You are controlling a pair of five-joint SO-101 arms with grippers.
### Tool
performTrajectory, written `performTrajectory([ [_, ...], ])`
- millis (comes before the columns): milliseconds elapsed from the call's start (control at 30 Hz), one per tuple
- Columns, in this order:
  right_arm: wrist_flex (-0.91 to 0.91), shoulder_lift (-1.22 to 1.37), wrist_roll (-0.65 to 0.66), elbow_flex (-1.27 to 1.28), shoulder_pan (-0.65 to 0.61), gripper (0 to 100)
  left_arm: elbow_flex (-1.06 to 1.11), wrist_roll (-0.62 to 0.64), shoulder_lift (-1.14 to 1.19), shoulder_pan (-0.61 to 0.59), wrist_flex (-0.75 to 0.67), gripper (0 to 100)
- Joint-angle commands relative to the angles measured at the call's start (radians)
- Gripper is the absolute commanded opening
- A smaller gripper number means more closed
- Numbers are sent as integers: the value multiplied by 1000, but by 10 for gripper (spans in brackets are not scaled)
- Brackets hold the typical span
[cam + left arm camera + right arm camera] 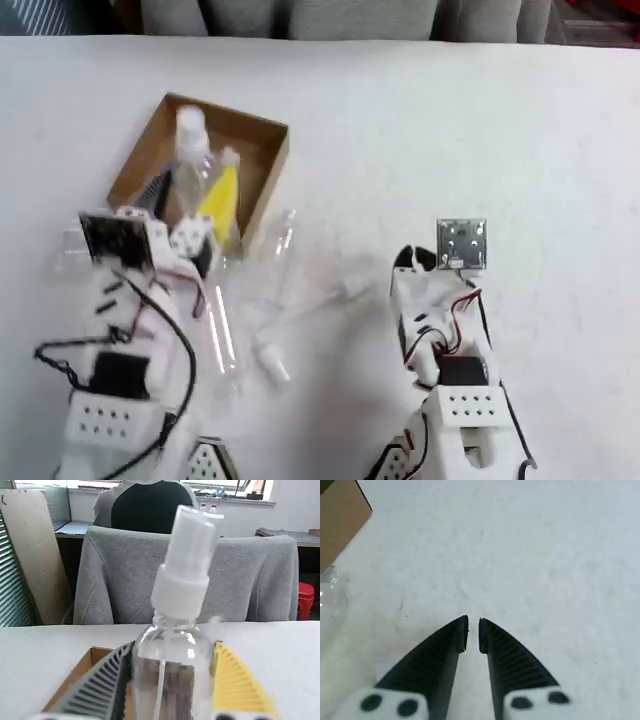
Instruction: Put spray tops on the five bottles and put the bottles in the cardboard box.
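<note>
A clear bottle [170,670] with a white spray top [185,565] stands upright in my left gripper [174,650], which is shut on it between a grey finger [102,685] and a yellow finger [240,685]. In the high view this bottle [190,150] hangs over the open cardboard box [262,135], held by the left gripper [190,197]. Several more clear bottles [222,335] lie on the table between the arms, and a loose spray top [272,362] lies near them. My right gripper [473,635] is shut and empty, just above bare table.
The white table [480,130] has free room on its right and far side. A corner of the box [340,520] and part of a clear bottle [327,590] lie off to the side of the right gripper. Grey chairs [240,580] stand behind the table.
</note>
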Motion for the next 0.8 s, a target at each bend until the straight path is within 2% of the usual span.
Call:
performTrajectory([
  [0,-22,-1,0,-5,7,16,-296,11,320,-61,0,23],
  [400,-24,1,0,-3,8,19,-954,12,1095,-160,-14,24],
  [533,-24,1,0,-3,4,19,-1048,14,1297,-193,-172,24],
  [767,-25,1,0,-3,2,19,-1074,14,1558,-225,-477,24],
])
